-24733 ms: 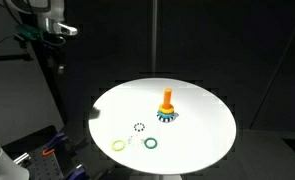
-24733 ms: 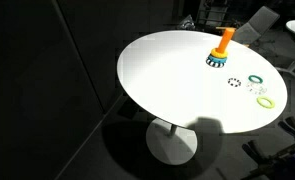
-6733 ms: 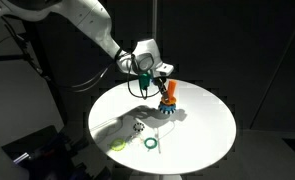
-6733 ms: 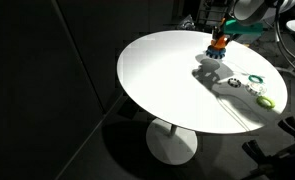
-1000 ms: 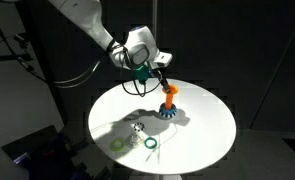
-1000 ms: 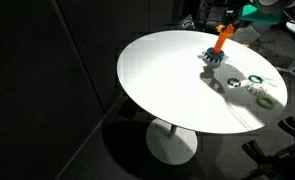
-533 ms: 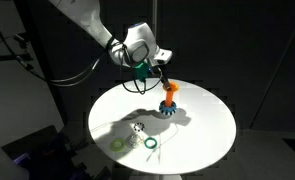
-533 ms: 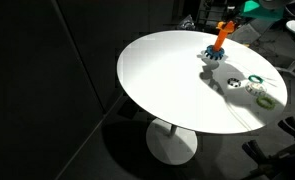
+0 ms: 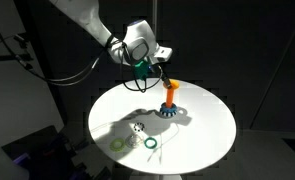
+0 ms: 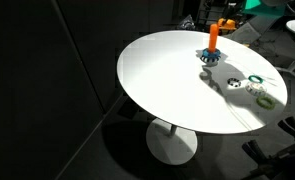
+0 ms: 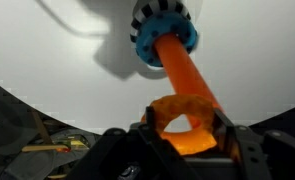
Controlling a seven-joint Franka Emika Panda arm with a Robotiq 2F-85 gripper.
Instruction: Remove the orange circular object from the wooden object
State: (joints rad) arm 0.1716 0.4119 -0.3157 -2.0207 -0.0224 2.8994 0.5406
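The orange ring [image 11: 190,143] sits between my gripper's [image 11: 185,117] two fingers, clear of the wooden post [image 11: 182,70]. My gripper is shut on the ring. The post stands upright in a blue toothed gear ring [image 11: 147,48] on the white round table [image 9: 202,125]. In one exterior view the post [image 9: 169,95] [image 10: 213,38] shows bare, with my gripper [image 9: 160,68] just above and beside its top. The ring [image 10: 225,22] appears as a small orange spot next to the post's tip.
A yellow-green ring [image 9: 118,145], a dark green ring [image 9: 150,148] and a small black-and-white ring [image 9: 137,127] lie near the table's front edge. The same rings [image 10: 257,79] [image 10: 266,101] lie apart from the gear [image 10: 210,56]. Dark surroundings and a cable hang behind the arm.
The post leaned toward my gripper a second ago and now stands upright. The orange ring has come off its top and stays in my gripper, which has lifted slightly.
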